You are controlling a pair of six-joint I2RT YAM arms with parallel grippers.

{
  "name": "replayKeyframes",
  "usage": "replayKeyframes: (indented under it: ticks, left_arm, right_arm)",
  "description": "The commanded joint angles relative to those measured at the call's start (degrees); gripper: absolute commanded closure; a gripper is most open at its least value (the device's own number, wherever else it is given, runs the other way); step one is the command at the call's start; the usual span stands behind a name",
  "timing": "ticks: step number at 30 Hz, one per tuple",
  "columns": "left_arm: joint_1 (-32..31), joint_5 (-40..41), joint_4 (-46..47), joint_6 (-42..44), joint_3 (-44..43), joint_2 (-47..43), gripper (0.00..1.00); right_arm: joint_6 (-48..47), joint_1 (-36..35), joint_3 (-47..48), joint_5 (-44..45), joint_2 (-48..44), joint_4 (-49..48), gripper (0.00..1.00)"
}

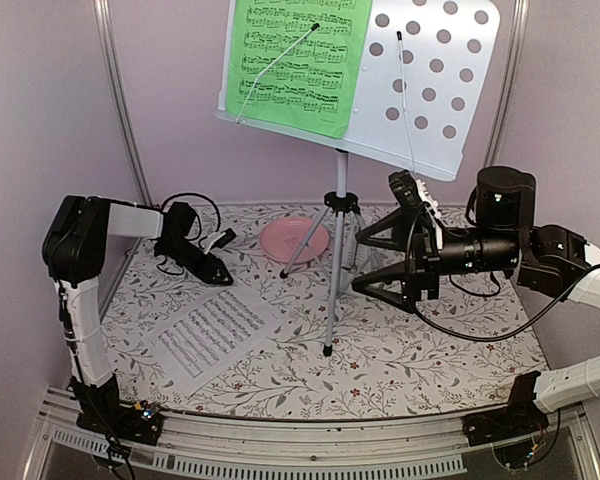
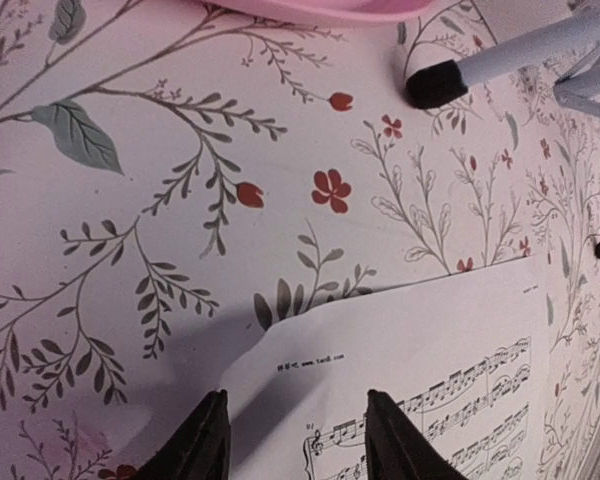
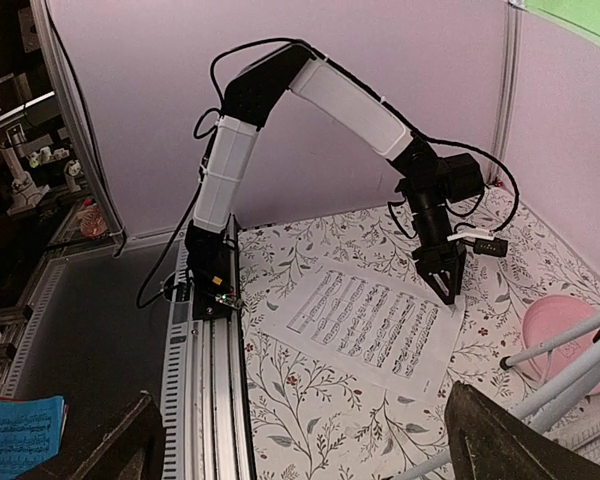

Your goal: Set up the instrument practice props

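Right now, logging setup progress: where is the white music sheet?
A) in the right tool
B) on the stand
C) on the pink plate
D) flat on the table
D: the white music sheet lies flat on the table, the left tool over its corner.

Bright, even, diffuse light from overhead in the top view, with a lilac cast on the walls. Soft, short shadows beneath the music stand legs on the surface. Pinkish tint across the left wrist view, with a soft grey shadow at the white music sheet corner, lower centre, and dark, blurred left jaws at the bottom edge. In the right wrist view, dimness at far left and out-of-focus right jaws along the bottom.
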State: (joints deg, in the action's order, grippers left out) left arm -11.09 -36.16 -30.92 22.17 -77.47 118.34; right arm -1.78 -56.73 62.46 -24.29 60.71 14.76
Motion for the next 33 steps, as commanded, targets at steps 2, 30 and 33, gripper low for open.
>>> replayKeyframes:
  ticks: [2, 30, 33]
  left_arm:
    - [-1.5, 0.7, -1.3, 4.4, -0.3, 1.0, 0.56]
    - [-0.1, -4.4, 7.2, 7.1, 1.1, -4.0, 0.54]
    - [1.2, -5.2, 7.4, 7.6, -0.4, -3.3, 0.50]
  right_arm:
    - [1.0, 0.1, -1.3, -2.1, 0.3, -3.8, 0.01]
    - [1.4, 1.2, -1.2, -3.3, 0.4, -3.2, 0.01]
    - [1.2, 1.2, -0.9, -3.9, 1.0, -3.2, 0.01]
